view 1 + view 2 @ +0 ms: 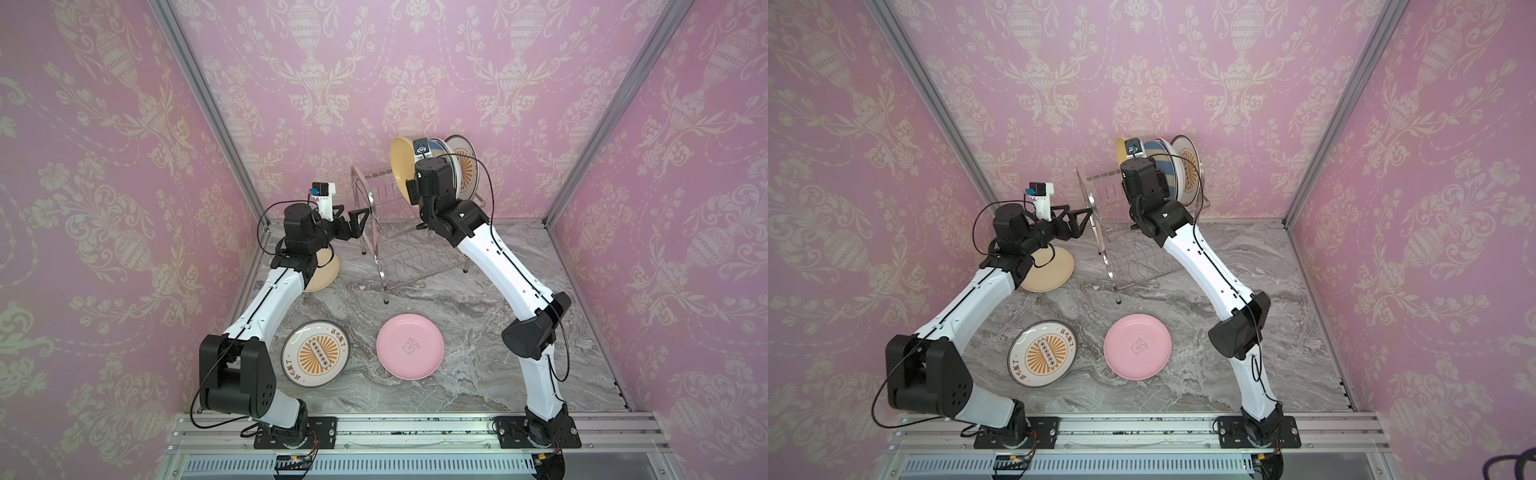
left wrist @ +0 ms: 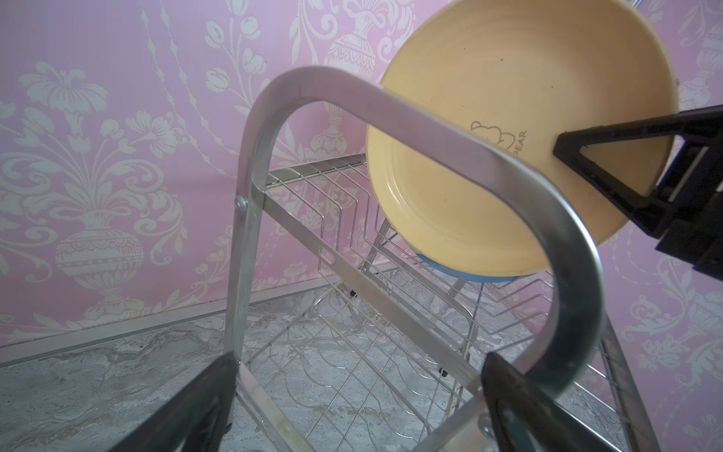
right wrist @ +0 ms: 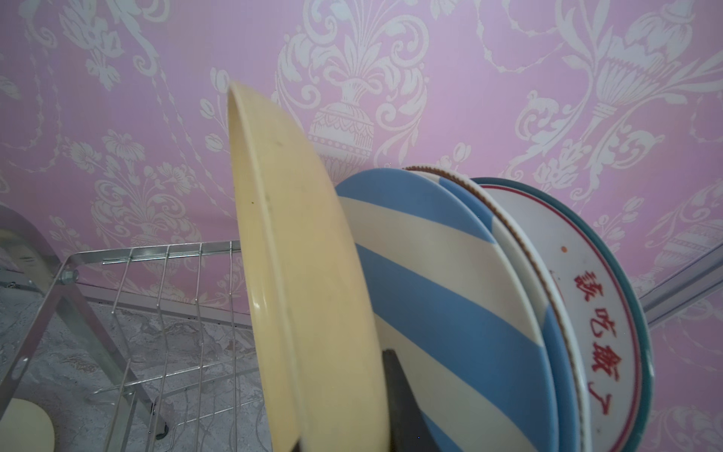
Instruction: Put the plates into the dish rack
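right wrist view: your right gripper [image 3: 344, 430] is clamped on the yellow plate [image 3: 305, 274], held on edge over the dish rack [image 3: 168, 250] upper tier, face parallel to the striped plate [image 3: 430, 293] just beside it. the free slot likely lies straight below. left gripper [image 1: 355, 222] sits, jaws apart, at the rack's side loop.

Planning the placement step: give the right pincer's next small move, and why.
Probably ease the yellow plate down into a rack slot beside the striped plate: the right pincer holds it on edge, tilted, next to that plate, and it does not look seated yet.
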Action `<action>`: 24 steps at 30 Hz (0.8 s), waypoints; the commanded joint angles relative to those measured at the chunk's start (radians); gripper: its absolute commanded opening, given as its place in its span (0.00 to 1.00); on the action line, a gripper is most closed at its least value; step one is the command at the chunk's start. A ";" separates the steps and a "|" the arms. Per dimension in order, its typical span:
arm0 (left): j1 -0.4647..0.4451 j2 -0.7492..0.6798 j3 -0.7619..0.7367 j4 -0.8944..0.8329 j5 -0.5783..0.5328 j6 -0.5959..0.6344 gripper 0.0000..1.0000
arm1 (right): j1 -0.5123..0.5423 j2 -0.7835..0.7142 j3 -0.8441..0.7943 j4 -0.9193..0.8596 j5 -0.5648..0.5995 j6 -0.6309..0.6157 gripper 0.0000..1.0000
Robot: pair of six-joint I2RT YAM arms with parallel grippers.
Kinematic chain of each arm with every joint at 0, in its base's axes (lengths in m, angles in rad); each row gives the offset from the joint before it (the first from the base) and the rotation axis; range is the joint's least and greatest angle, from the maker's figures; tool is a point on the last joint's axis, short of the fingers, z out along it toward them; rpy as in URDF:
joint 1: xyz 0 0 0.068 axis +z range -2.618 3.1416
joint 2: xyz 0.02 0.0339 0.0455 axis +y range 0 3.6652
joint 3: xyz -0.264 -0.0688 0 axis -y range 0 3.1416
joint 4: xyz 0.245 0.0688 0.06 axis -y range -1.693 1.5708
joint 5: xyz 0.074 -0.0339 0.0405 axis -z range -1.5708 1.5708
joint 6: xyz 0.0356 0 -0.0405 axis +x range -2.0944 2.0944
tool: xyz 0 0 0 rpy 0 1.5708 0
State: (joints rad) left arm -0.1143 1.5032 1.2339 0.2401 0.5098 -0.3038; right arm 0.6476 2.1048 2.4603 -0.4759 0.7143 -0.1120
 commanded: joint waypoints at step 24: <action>0.004 0.001 0.016 -0.025 0.004 0.003 0.99 | -0.053 0.005 0.034 0.008 -0.069 0.054 0.00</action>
State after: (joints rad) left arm -0.1143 1.5032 1.2339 0.2363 0.5102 -0.3042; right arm 0.6014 2.1048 2.4687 -0.4648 0.6647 -0.0887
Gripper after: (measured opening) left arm 0.993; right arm 0.162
